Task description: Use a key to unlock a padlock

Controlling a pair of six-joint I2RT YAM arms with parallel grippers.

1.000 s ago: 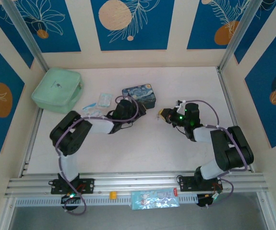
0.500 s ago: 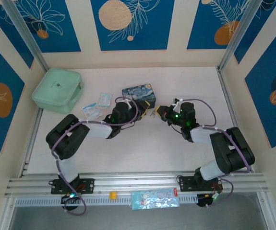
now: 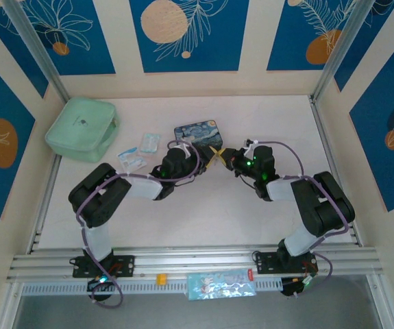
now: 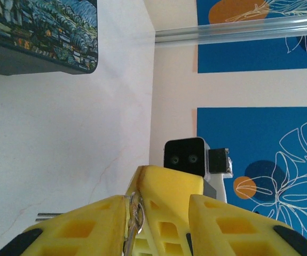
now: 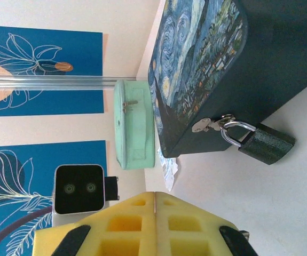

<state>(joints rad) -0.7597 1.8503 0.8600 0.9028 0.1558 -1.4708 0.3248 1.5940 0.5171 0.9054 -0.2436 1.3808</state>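
white table (image 3: pixel 183 212) w/ green case (image 3: pixel 81 129) far left, blue tin (image 3: pixel 198 134) mid, padlock (image 5: pixel 265 143) on its hasp, packets (image 3: pixel 132 159) btwn.

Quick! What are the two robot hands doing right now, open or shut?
Right gripper: jaws shut; whether they pinch the small silvery metal piece cannot be told.
Left gripper: jaws open around the right gripper's yellow tips.

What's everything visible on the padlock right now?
The padlock is small, with a dark, greenish-black, grainy metal body and a shiny silver shackle. The shackle looks closed and loops through the silver hasp on the dark side wall of the blue starry-night tin. The body angles away from that wall, low by the white table; whether it rests there is unclear. Its keyhole is hidden, and nothing else touches it.
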